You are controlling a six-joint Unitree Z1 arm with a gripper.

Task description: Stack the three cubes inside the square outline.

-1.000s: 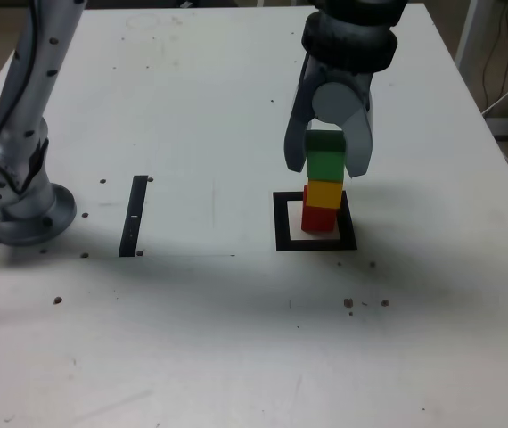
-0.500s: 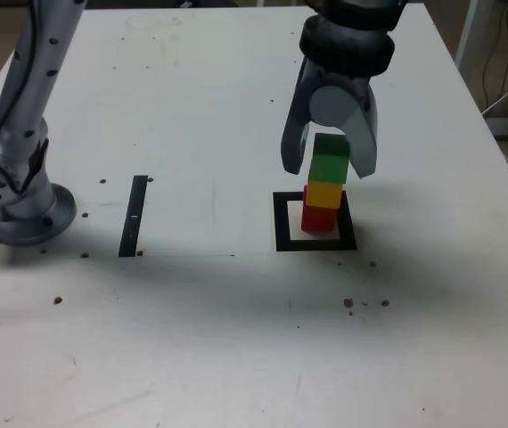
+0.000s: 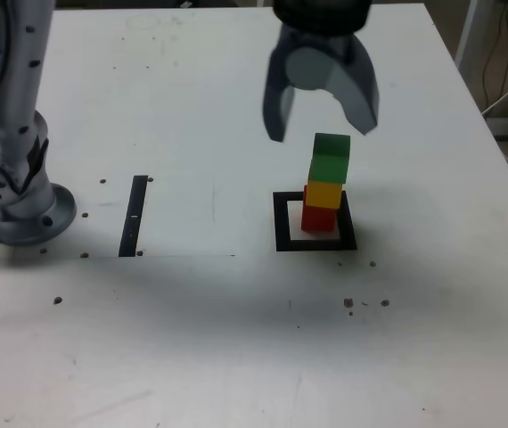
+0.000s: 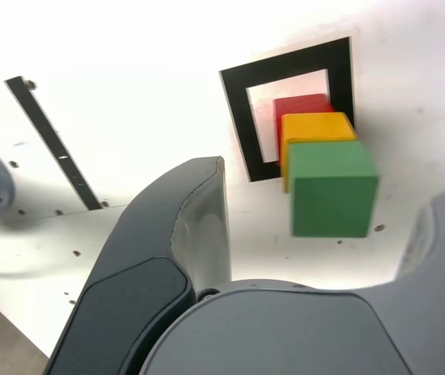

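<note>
Cubes stacked red, yellow, green inside square outline. Gripper above stack, jaws spread wide, empty; a second ago clamped on green.

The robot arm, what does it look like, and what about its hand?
The arm is silver-grey metal dotted with small dark screws, on a round silver base. The hand is dark grey with a black collar, a pale grey round face and two broad curved fingers.
</note>
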